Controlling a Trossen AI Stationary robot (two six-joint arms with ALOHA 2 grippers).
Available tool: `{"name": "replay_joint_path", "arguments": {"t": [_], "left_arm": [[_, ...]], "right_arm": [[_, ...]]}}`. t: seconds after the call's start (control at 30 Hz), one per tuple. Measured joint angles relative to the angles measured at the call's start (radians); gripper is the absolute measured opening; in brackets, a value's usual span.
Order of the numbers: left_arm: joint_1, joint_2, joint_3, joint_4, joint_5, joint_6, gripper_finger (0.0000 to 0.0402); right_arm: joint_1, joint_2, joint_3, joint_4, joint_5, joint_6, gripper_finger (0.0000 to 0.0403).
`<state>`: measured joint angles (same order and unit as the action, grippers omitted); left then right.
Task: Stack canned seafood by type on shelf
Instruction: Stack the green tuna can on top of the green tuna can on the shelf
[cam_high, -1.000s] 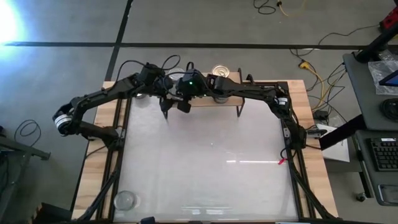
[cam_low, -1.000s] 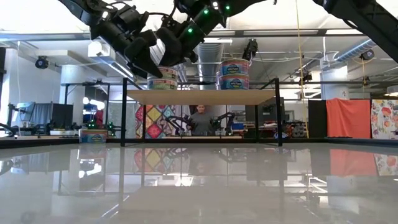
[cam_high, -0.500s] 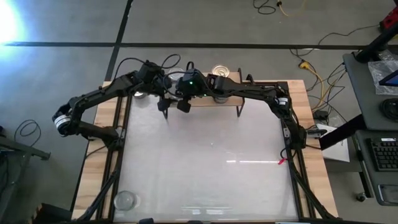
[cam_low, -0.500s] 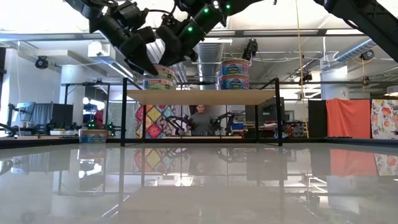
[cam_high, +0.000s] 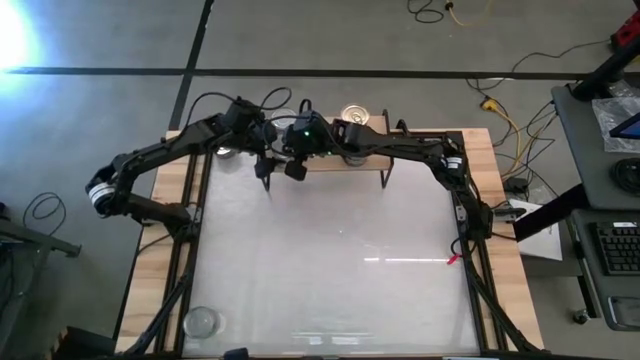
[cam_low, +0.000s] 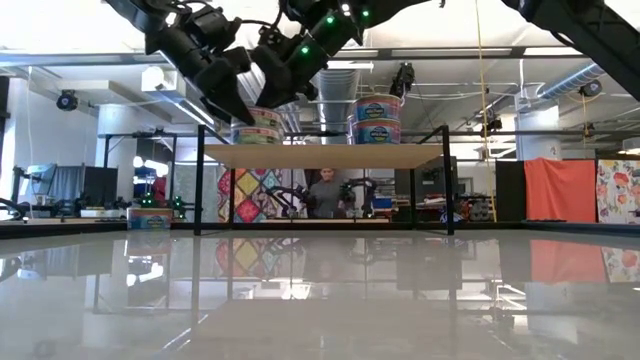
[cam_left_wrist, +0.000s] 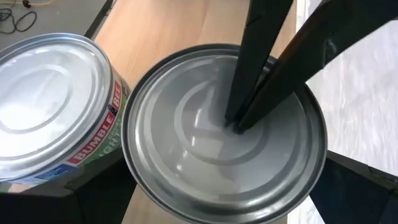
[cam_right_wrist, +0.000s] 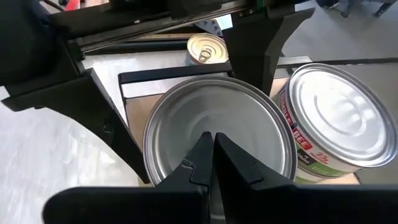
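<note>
The shelf (cam_low: 330, 156) is a light-wood board on black wire legs at the table's far edge (cam_high: 340, 164). At its left end a silver-top can (cam_left_wrist: 186, 143) stands beside a second silver-top can (cam_left_wrist: 43, 106) with a red-and-green label. My left gripper (cam_left_wrist: 221, 202) (cam_high: 262, 160) has a finger on either side of the first can. My right gripper (cam_right_wrist: 213, 149) (cam_high: 294, 166) is shut, its tips on that can's lid. Two blue-labelled cans (cam_low: 378, 118) are stacked further right on the shelf. The first can stands on the shelf board. My left gripper is open, with the silver-top can between the two fingers, which come from above and slant down. The can sits upright on the shelf's left end. My right gripper presses its shut fingertips (cam_left_wrist: 239, 121) on the middle of the can's lid (cam_right_wrist: 186, 124), slanting down from above.
A gold-top can (cam_high: 353, 115) (cam_right_wrist: 208, 48) stands on the shelf's far side. A clear round object (cam_high: 200, 322) lies at the table's near left corner. Both arms cross above the shelf's left half. A person (cam_low: 322, 192) sits in the room behind.
The left gripper has shifted a little toward the table's left, and the silver-top can between the left fingers has slid left along the shelf with it. The right gripper's shut tips have stayed on its lid.
</note>
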<state>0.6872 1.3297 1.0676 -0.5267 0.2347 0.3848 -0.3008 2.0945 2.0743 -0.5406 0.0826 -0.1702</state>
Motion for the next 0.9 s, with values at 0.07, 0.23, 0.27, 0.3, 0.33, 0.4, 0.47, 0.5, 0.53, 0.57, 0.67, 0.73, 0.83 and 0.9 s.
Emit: {"name": "replay_joint_path", "arguments": {"t": [0.07,0.23,0.27,0.3,0.33,0.4,0.47,0.5,0.53,0.57,0.67,0.73,0.83,0.9], "left_arm": [[0.0,0.005,0.001,0.002,-0.001,-0.001,0.0392],[0.0,0.008,0.002,0.003,-0.001,0.008,0.0382],[0.0,0.008,0.002,0.006,0.002,0.012,0.0378],[0.0,0.008,0.001,0.008,0.009,0.014,0.0374],[0.001,0.009,0.001,0.01,0.016,0.015,0.0371],[0.001,0.009,0.0,0.011,0.017,0.018,0.0368],[0.001,0.009,0.0,0.013,0.018,0.022,0.037],[0.0,0.009,0.0,0.013,0.018,0.023,0.0374],[0.0,0.009,0.0,0.013,0.018,0.024,0.038],[0.0,0.009,0.0,0.014,0.018,0.024,0.0387],[0.0,0.009,-0.001,0.014,0.018,0.025,0.0393],[0.0,0.009,0.005,0.004,0.018,0.025,0.0389],[-0.001,0.009,0.022,-0.023,0.018,0.025,0.039],[-0.001,0.009,0.032,-0.037,0.017,0.026,0.0393]], "right_arm": [[0.0,0.0,0.011,-0.004,-0.002,-0.008,0.0011],[-0.001,0.0,0.014,-0.008,-0.002,-0.014,0.0011],[-0.001,0.0,0.013,-0.008,-0.003,-0.016,0.0011],[-0.001,0.0,0.011,-0.008,-0.004,-0.018,0.0011],[-0.001,0.0,0.008,-0.007,-0.004,-0.024,0.0011],[-0.001,0.0,0.001,-0.005,-0.004,-0.027,0.0011],[-0.001,-0.001,-0.001,-0.007,-0.004,-0.027,0.0011],[-0.001,-0.001,-0.002,-0.008,-0.005,-0.027,0.0011],[-0.001,-0.001,-0.002,-0.01,-0.005,-0.027,0.0011],[-0.001,-0.001,-0.002,-0.012,-0.005,-0.027,0.0011],[-0.001,-0.002,-0.001,-0.022,-0.006,-0.027,0.0011],[-0.001,-0.003,-0.001,-0.031,-0.009,-0.033,0.0011],[-0.001,-0.003,0.0,-0.044,-0.013,-0.048,0.0011],[-0.003,-0.003,0.0,-0.058,-0.013,-0.05,0.0011]]}}
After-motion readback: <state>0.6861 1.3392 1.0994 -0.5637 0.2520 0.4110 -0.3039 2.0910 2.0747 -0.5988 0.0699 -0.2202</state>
